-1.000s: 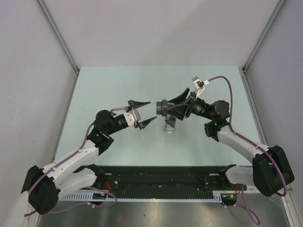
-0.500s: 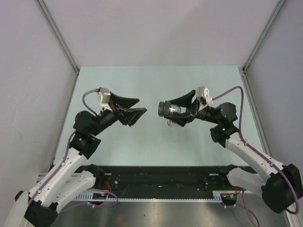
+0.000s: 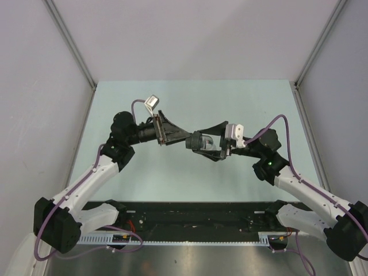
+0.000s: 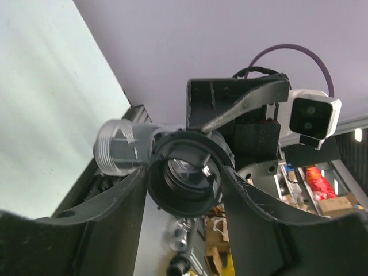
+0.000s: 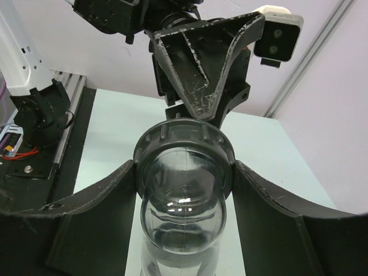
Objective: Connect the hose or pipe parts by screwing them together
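The hose or pipe parts hang together above the table's middle. A clear pipe fitting [image 5: 183,215] with a ribbed threaded stub [image 4: 117,147] sits between the fingers of my right gripper [image 5: 184,172], which is shut on it. At its far end is the black ring-shaped nut [image 4: 185,179], also seen as black nut [image 3: 194,141] from above. My left gripper [image 4: 184,184] meets it head-on, both fingers pressed against the nut's sides. The two grippers, left gripper [image 3: 188,138] and right gripper [image 3: 199,143], face each other tip to tip.
The pale green table [image 3: 172,98] lies below, walled by grey panels left, right and behind. A black rail [image 3: 195,215] with cabling runs along the near edge between the arm bases.
My left arm has swung in from the left and its jaws have narrowed around the black nut. My right arm has shifted slightly left and lower with the fitting still held.
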`<state>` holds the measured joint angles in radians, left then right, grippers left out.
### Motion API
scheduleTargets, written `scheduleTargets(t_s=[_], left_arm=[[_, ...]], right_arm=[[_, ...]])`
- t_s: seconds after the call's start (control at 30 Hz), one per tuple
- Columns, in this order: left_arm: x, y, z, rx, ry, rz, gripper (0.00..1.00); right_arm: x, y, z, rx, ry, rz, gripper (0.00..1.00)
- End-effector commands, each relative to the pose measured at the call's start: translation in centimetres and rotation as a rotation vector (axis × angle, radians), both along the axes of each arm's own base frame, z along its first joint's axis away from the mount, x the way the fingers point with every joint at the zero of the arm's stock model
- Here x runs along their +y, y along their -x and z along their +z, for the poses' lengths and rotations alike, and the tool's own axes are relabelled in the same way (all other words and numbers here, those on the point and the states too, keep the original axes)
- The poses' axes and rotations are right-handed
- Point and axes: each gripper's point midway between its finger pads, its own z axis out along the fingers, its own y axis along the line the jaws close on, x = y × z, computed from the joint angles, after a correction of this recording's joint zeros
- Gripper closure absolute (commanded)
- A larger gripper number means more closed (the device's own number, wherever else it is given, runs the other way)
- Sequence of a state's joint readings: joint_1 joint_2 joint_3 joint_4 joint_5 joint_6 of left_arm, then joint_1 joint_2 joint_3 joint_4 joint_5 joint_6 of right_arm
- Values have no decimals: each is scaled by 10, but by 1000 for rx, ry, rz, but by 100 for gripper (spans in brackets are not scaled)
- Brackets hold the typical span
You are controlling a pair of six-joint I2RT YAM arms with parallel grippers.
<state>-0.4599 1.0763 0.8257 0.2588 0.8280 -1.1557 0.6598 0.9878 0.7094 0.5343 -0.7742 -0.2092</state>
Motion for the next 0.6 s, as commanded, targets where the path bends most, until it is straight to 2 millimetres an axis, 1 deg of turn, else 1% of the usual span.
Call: scheduleTargets(t_s=[0.0, 0.13, 0.17, 0.23, 0.3, 0.37, 0.4, 0.43, 0.47, 0.5, 0.53, 0.57], left_arm=[[2, 18, 13, 65, 43, -78, 43], [2, 18, 13, 58, 46, -80, 48], [1, 18, 14, 48, 47, -81, 53], [0, 21, 14, 33, 44, -96, 57], [-1, 23, 11, 30, 40, -111, 62], [-3, 27, 11, -4, 35, -140, 69], [-4, 30, 14, -31, 40, -149, 71], [-6, 31, 14, -87, 36, -151, 72], [-6, 31, 16, -134, 36, -143, 81], [-5, 34, 21, -194, 41, -127, 91], [-4, 32, 21, -278, 30, -100, 100], [-2, 25, 15, -307, 19, -40, 100]], right_arm=[[-5, 0, 32, -111, -54, -35, 100], [-4, 0, 32, -106, -58, -34, 100], [-3, 0, 32, -97, -61, -31, 100], [-2, -1, 34, -88, -73, -30, 100], [-2, 0, 36, -61, -85, -18, 100], [0, 0, 37, -49, -100, -5, 100], [0, 0, 38, -15, -110, 3, 100], [0, -6, 39, -1, -124, -1, 100], [-1, -7, 41, 17, -138, 2, 100], [-3, -10, 43, 39, -151, 3, 100], [-5, -8, 50, 100, -194, 28, 100], [-9, -16, 50, 152, -209, 26, 100]])
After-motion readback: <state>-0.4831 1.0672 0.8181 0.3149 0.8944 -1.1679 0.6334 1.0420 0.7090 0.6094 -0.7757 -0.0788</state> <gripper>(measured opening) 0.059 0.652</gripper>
